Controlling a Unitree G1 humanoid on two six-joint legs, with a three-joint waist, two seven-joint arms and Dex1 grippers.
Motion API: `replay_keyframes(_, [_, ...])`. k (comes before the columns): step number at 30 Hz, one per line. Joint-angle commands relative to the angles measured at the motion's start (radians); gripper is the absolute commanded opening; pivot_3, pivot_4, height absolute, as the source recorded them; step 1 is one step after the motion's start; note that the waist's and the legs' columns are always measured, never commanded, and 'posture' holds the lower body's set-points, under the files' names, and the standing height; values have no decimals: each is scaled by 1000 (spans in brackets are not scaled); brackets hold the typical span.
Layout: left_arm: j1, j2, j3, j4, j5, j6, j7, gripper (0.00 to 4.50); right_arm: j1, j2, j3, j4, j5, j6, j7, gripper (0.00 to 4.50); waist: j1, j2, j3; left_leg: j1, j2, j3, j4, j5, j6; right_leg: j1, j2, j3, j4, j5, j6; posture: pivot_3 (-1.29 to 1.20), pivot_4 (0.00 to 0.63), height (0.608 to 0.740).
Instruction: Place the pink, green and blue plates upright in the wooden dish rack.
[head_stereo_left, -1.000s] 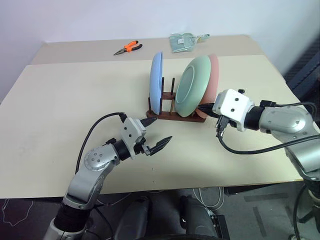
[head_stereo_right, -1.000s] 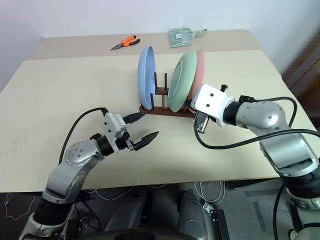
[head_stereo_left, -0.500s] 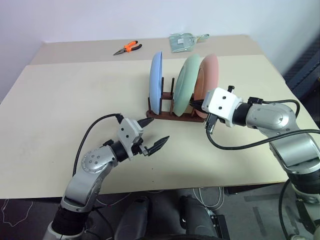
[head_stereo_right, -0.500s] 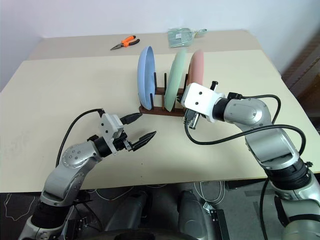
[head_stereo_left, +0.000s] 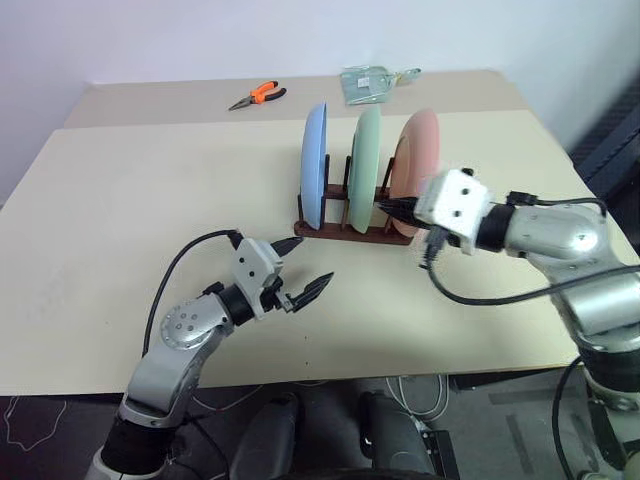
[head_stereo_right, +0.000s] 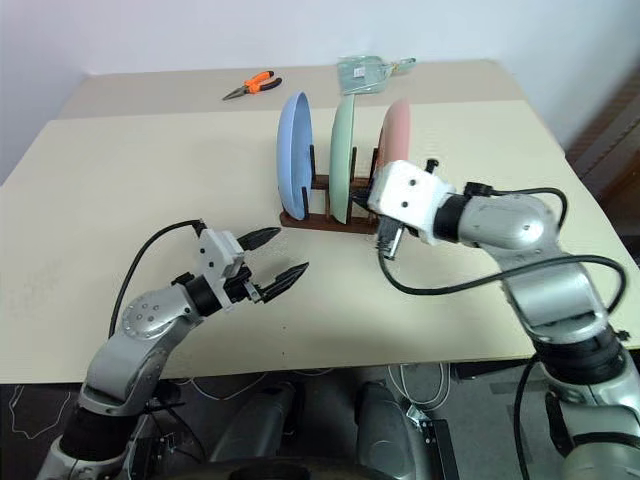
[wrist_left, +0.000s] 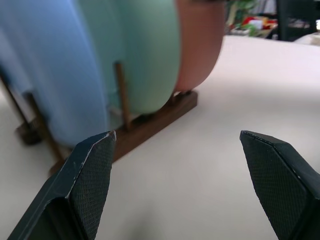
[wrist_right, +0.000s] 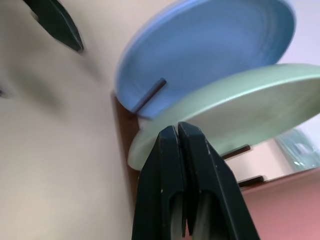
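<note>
Three plates stand on edge in the wooden dish rack (head_stereo_left: 345, 231): the blue plate (head_stereo_left: 314, 165) on the left, the green plate (head_stereo_left: 366, 160) in the middle, the pink plate (head_stereo_left: 420, 155) on the right. My right gripper (head_stereo_left: 388, 208) is shut and empty, its tip low between the green and pink plates, right by the green plate's (wrist_right: 225, 110) face; contact is unclear. My left gripper (head_stereo_left: 306, 264) hovers open over the table in front of the rack's (wrist_left: 150, 125) left end, holding nothing.
Orange-handled pliers (head_stereo_left: 258, 95) and a clear plastic packet (head_stereo_left: 368, 82) lie at the far side of the table (head_stereo_left: 150, 180). The table's front edge runs just under both arms.
The green plate, which leaned back against the pink one, now stands upright in its own slot. My shut right gripper swung in by it and eased back to the right. The left gripper stayed put.
</note>
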Motion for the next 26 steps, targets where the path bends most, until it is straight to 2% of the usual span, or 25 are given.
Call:
replay_keyframes(1, [39,29,67,25,22,-45,13,4091,100,-23,-161,-66,168,70,64,21,0,0,0,0,0,0,0,0,0,0,0,0,0,0,0,0,150,739])
replay_keyframes(4, [70,26,120,96,71,-108,69,4091,233,3,-242,19,190,43,61,21,-1,0,-1,0,0,0,1,0,0,1,0,0,0,-1,-1,0,150,739])
replay_keyframes(8, [82,1,156,157,122,-166,146,4091,312,36,-247,178,118,-85,25,21,-2,0,-1,1,0,1,1,0,0,2,0,0,0,-1,-3,0,150,739])
replay_keyframes(14, [85,-34,153,146,112,-146,179,4091,274,82,-204,363,73,-210,16,21,-2,0,-1,2,0,3,1,0,0,1,0,2,1,0,-1,0,150,739])
replay_keyframes(26, [76,-70,108,99,113,-100,200,4091,220,105,-167,581,52,-332,54,21,-3,0,-1,2,0,4,1,0,0,1,0,2,1,1,-1,0,150,739])
